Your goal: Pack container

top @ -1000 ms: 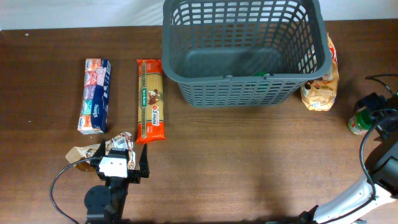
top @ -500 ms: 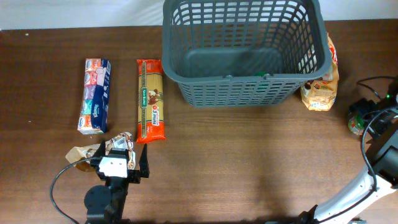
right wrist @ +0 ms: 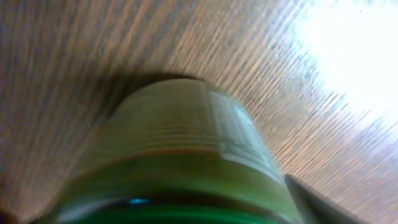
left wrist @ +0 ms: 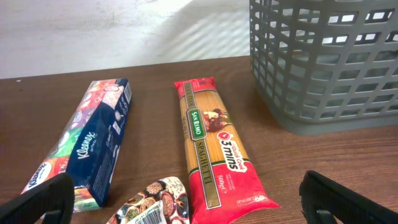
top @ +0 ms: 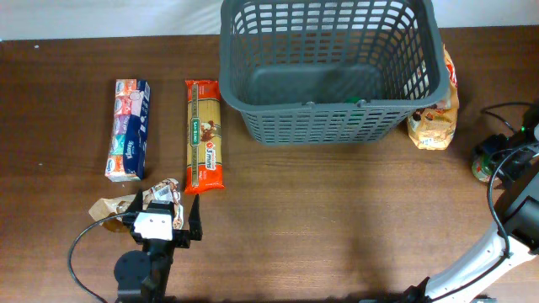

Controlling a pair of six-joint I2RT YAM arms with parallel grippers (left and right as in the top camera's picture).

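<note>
A: Watching your right pincer (top: pixel 508 150): it has shifted beside the jar (right wrist: pixel 168 155) this last second. Clenched?

B: Can't tell; its camera is a blur. Your left pincer (top: pixel 166 217) waits released. The basket (top: pixel 278 108) stands at the desk's (top: pixel 337 219) far edge, well left of the jar, so you're likely starting a pick.

Over the last second the right gripper (top: pixel 503 150) has shifted slightly away from the table's right edge. Its dark body, earlier bunched just beside the small green glass jar (top: pixel 481 167), now shows slightly more in the overhead view.
</note>
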